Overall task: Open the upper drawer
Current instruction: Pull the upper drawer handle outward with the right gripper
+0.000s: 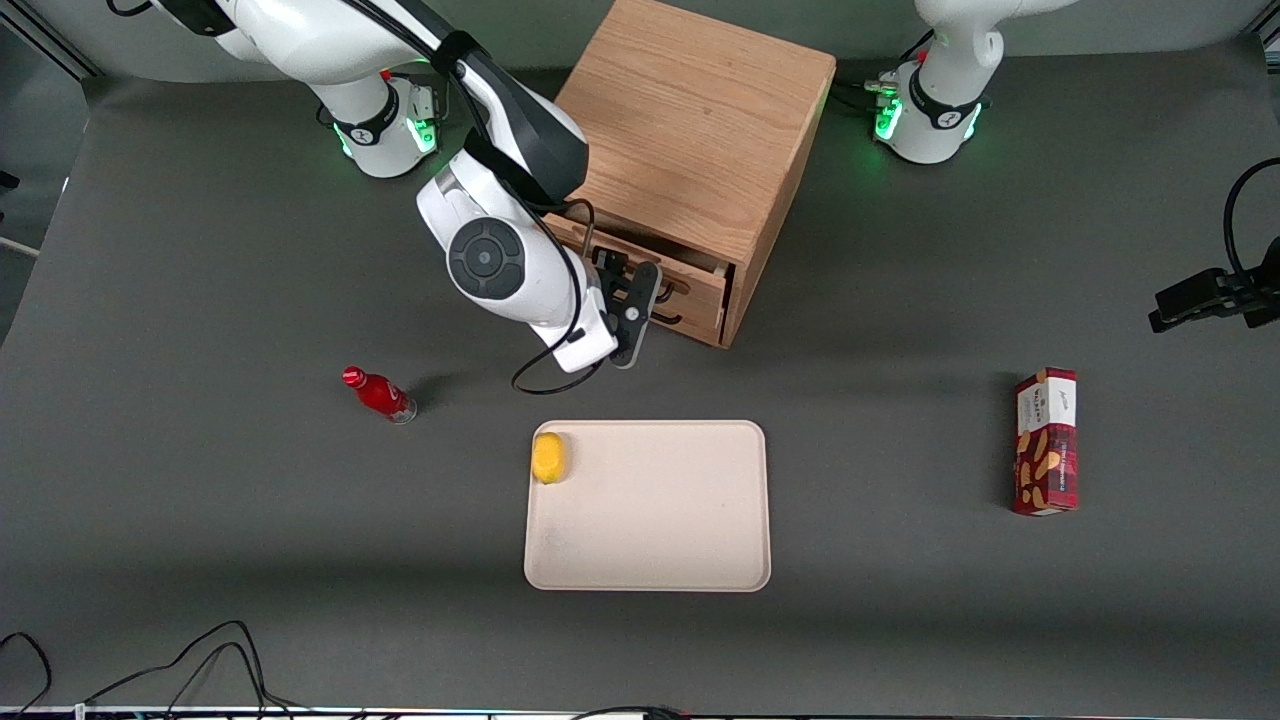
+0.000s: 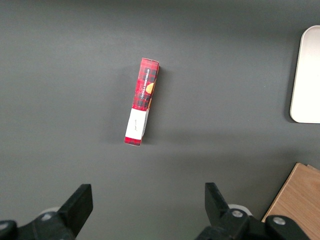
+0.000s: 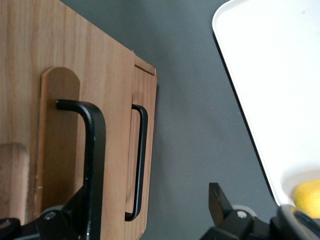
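The oak cabinet (image 1: 690, 130) stands at the back of the table. Its upper drawer (image 1: 697, 283) juts out a little from the cabinet, with a dark gap along its top edge. My gripper (image 1: 640, 300) hangs right in front of that drawer. In the right wrist view the gripper (image 3: 147, 212) is open. The upper drawer's black bar handle (image 3: 94, 150) lies between its fingers, close against one finger (image 3: 72, 210). The other finger (image 3: 220, 200) stands well clear over the table. The lower drawer's handle (image 3: 140, 160) shows farther from the camera.
A cream tray (image 1: 660, 510) with a lemon (image 1: 548, 457) in one corner lies nearer the front camera than the cabinet. A red bottle (image 1: 380, 393) lies toward the working arm's end. A red biscuit box (image 1: 1047, 440) lies toward the parked arm's end.
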You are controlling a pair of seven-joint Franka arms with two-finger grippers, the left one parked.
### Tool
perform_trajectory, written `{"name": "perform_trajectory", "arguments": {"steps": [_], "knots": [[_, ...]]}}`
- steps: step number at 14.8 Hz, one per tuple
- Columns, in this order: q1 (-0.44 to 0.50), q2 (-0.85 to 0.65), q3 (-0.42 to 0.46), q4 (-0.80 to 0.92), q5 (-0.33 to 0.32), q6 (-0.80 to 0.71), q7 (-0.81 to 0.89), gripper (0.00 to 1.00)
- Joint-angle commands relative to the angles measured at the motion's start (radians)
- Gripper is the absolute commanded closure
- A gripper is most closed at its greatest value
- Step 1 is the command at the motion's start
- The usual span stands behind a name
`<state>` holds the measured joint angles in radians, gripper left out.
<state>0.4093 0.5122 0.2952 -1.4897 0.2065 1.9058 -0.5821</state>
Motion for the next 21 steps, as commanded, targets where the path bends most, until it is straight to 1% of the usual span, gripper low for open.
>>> {"name": "perform_trajectory", "arguments": {"steps": [1, 10, 16, 21], "knots": [[-0.015, 0.029, 0.004, 0.040, -0.013, -0.004, -0.041, 0.00], [-0.040, 0.046, 0.002, 0.081, -0.018, -0.017, -0.065, 0.00], [-0.063, 0.074, 0.002, 0.126, -0.048, -0.051, -0.082, 0.00], [-0.076, 0.098, 0.002, 0.172, -0.050, -0.079, -0.094, 0.00]]}}
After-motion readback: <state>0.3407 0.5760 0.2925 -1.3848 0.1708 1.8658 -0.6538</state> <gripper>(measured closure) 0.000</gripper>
